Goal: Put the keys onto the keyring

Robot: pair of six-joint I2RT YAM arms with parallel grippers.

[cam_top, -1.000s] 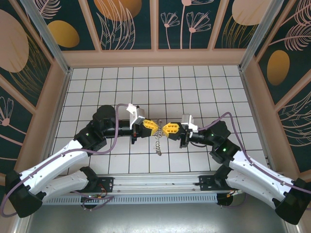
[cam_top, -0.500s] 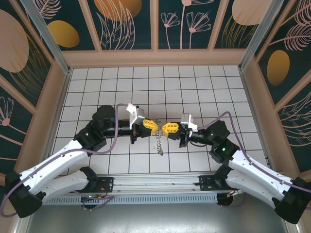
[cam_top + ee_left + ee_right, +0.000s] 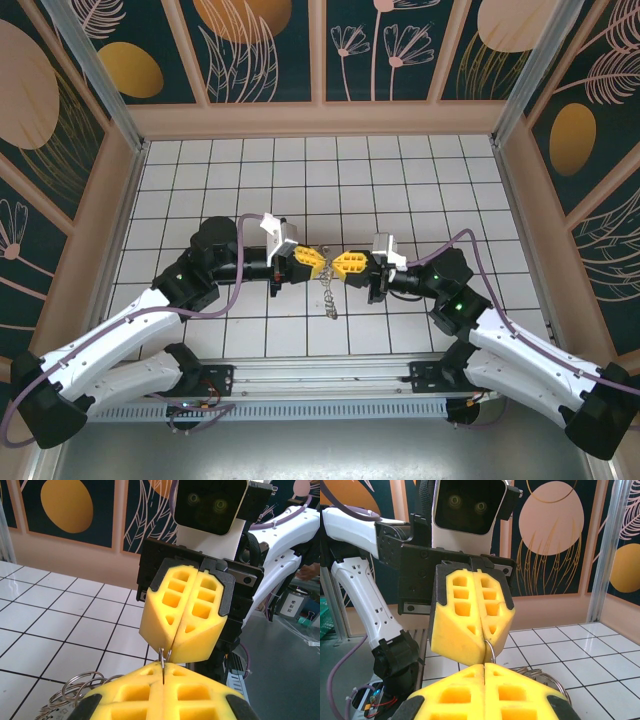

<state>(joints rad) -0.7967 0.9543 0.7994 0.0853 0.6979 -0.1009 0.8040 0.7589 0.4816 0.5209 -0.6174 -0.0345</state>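
Note:
My left gripper point(image 3: 318, 262) and right gripper point(image 3: 338, 264) meet tip to tip above the middle of the tiled floor. Both are shut on the same thin wire loop of the keyring point(image 3: 164, 656), which bridges the small gap between the two pairs of yellow fingers. From the right wrist that loop point(image 3: 492, 652) curves out of the left gripper point(image 3: 485, 647) into my right gripper point(image 3: 485, 666). More grey wire loops point(image 3: 328, 296) dangle below the tips, toward the near edge. I cannot pick out the keys among these loops.
White tiled floor point(image 3: 400, 180) lies all around, walled by painted panels point(image 3: 270, 50) at the back and sides. The metal base rail point(image 3: 320, 385) runs along the near edge. Both forearms angle inward from the lower corners.
Both grippers stay tip to tip and shut. The dangling loops have swung slightly to the right.

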